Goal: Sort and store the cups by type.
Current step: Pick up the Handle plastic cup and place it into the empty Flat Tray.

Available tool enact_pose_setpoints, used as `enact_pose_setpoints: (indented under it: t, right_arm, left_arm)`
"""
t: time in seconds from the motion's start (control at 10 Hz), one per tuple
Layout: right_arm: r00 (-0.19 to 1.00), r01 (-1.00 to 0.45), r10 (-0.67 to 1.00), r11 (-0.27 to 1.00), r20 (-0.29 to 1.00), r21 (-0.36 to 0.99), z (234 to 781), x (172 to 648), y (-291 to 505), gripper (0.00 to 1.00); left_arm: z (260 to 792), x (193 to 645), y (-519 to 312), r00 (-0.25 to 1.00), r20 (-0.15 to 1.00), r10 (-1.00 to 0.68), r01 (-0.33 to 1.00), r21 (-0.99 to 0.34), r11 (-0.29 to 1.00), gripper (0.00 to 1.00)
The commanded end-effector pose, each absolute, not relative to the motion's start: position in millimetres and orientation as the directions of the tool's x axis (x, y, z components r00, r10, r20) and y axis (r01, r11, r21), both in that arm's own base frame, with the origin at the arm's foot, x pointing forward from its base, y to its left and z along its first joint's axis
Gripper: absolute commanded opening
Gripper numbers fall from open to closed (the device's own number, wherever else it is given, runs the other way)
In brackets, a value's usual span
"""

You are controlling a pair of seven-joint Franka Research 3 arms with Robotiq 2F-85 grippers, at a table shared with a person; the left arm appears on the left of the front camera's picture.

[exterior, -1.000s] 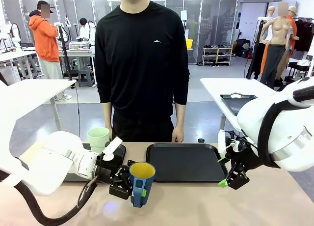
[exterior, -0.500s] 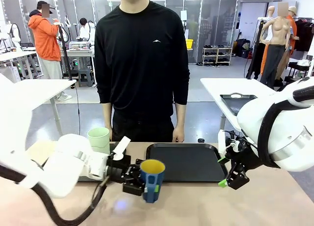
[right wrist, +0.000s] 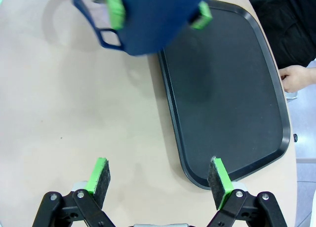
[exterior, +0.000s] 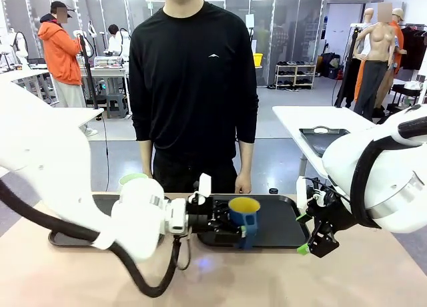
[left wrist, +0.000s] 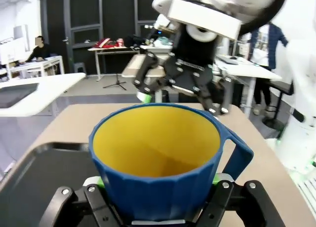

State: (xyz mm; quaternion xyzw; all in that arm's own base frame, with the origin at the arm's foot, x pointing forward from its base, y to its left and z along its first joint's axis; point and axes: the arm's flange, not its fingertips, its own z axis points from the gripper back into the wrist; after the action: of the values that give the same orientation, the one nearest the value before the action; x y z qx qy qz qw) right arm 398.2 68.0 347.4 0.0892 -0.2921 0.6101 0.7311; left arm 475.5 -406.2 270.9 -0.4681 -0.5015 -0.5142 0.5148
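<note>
Left gripper: clamped tight on the blue mug, green pads pressed to both sides of its wall.
Blue mug: upright, yellow inside facing up, handle pointing right in the left wrist view, carried above the near left part of the black tray.
Black tray: flat on the table in front of the person, its bed bare in the right wrist view.
Green tumbler: only the rim peeks over the left arm, far left side, by a second dark tray.
Right gripper: fingers spread apart, nothing between them, hanging over the table at the tray's near edge.
Person: standing at the far side, black shirt, small pale chest logo too tiny to read.
Person's hand: resting just off the tray's far rim.
Writing: none legible on mug, tray or arms.
</note>
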Motion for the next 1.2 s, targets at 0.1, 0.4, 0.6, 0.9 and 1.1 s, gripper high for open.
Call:
enact_pose_setpoints:
  t: [0.1,0.4,0.6,0.9,1.1]
  right_arm:
    - [0.076,-0.946,0.841,0.231,0.536,-0.229,347,399,67,1.0]
    - [0.076,-0.946,0.841,0.231,0.536,-0.229,347,399,67,1.0]
    - [0.076,-0.946,0.841,0.231,0.536,-0.229,347,399,67,1.0]
    - [0.076,-0.946,0.841,0.231,0.536,-0.229,347,399,67,1.0]
    - [0.076,-0.946,0.841,0.231,0.536,-0.229,347,399,67,1.0]
  left_arm:
    - [272,495,-437,-0.089,0.996,-0.023,0.986,0.091,0.138,0.74]
    - [274,510,-446,-0.1,0.995,-0.011,0.973,0.101,0.21,0.74]
    - [271,520,-445,-0.116,0.993,-0.036,0.961,0.121,0.249,0.74]
    - [262,528,-439,-0.146,0.985,-0.097,0.944,0.168,0.283,0.74]
    - [257,531,-433,-0.137,0.986,-0.1,0.943,0.16,0.293,0.74]
